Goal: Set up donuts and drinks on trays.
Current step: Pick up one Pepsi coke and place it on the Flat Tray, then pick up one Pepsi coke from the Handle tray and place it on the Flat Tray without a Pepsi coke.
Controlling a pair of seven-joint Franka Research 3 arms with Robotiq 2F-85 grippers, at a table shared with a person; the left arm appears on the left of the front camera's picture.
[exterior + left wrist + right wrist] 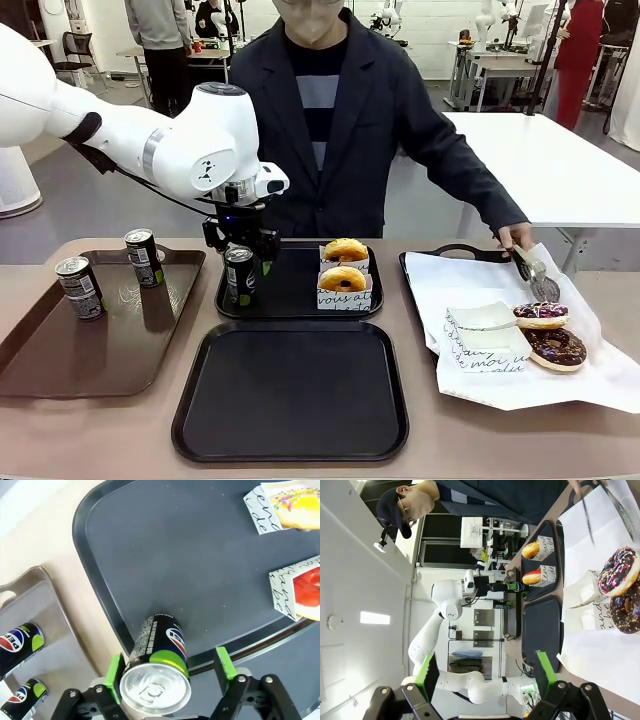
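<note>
Fingers of left gripper (pixel 170 669) parted around upright can (pixel 160 645) on tray (pixel 200 555); right gripper (pixel 486 672) spread wide, empty.

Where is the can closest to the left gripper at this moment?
Front view: the can stands at the left edge of the far black tray, between the fingers of the left gripper, left of two donuts.

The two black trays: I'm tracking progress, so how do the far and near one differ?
The far tray carries a can and two donuts in paper holders; the near tray is bare. The left claw straddles that can on the far tray; none is at the near tray. Both are black with raised rims.
</note>
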